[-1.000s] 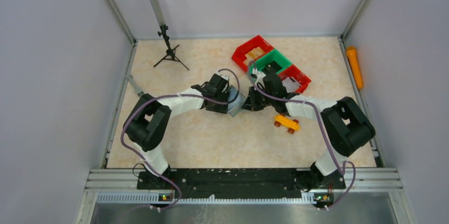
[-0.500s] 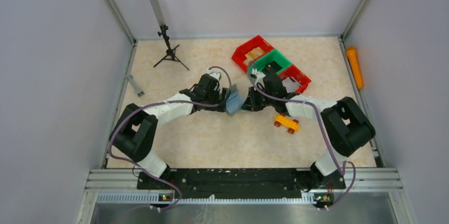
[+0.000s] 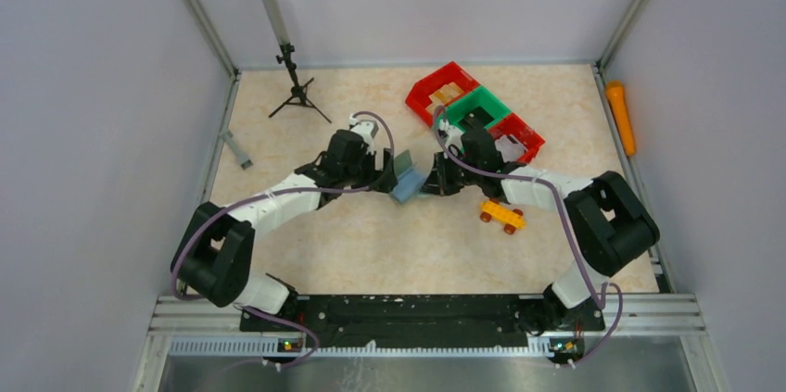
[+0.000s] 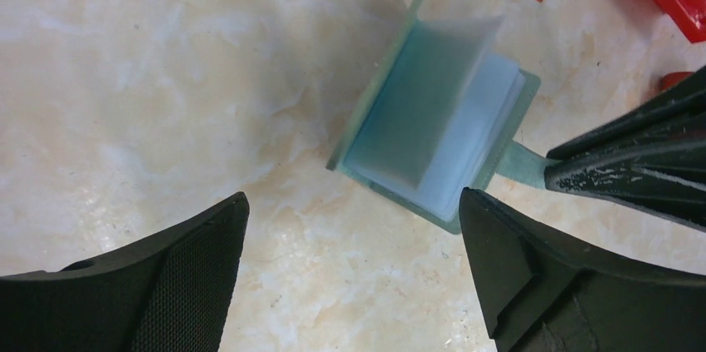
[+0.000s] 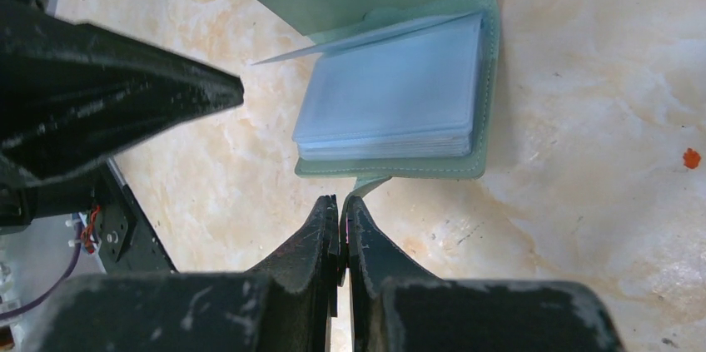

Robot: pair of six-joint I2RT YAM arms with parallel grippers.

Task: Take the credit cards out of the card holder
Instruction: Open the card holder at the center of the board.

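Robot lab test cell, not a home or shop. Closed booth: plain pale wall panels (image 3: 93,132) in aluminium frame posts (image 3: 196,12), marble-look worktop (image 3: 371,244). Two cabled robot arms, left arm (image 3: 278,205) and right arm (image 3: 542,190), bolted to a black base rail (image 3: 417,313) on metal extrusions. Small tripod (image 3: 297,100) at the back. Loose props: red and green bins (image 3: 491,98), yellow toy car (image 3: 501,216).
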